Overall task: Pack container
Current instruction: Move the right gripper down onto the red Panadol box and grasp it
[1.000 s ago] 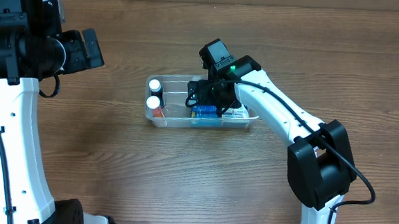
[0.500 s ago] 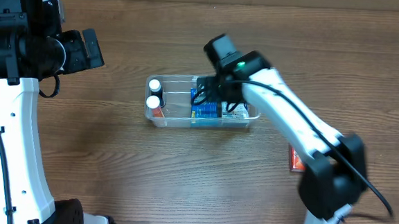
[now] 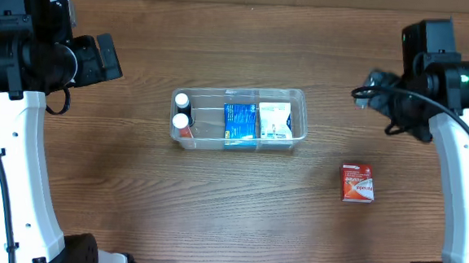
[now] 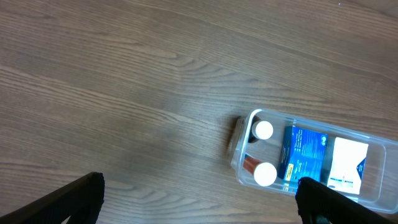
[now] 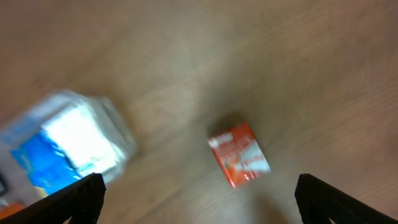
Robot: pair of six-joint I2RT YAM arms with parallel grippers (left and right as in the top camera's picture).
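The clear container (image 3: pixel 298 96) lies mid-table. It holds two white-capped bottles (image 3: pixel 181 121) at its left end, a blue box (image 3: pixel 239 120) and a white box (image 3: pixel 274 120). It also shows in the left wrist view (image 4: pixel 373 198) and, blurred, in the right wrist view (image 5: pixel 115 127). An orange-red box (image 3: pixel 357 182) lies on the table to its lower right and shows in the right wrist view (image 5: pixel 240 155). My right gripper (image 3: pixel 372 87) is open and empty, high at the far right. My left gripper (image 3: pixel 100 56) is open and empty, high at the far left.
Bare wooden table (image 3: pixel 133 190) surrounds the container. The white arm links stand at the left and right edges.
My right gripper has left the container and swung up and far to the right. The white box now lies in the container. The left arm has not moved.
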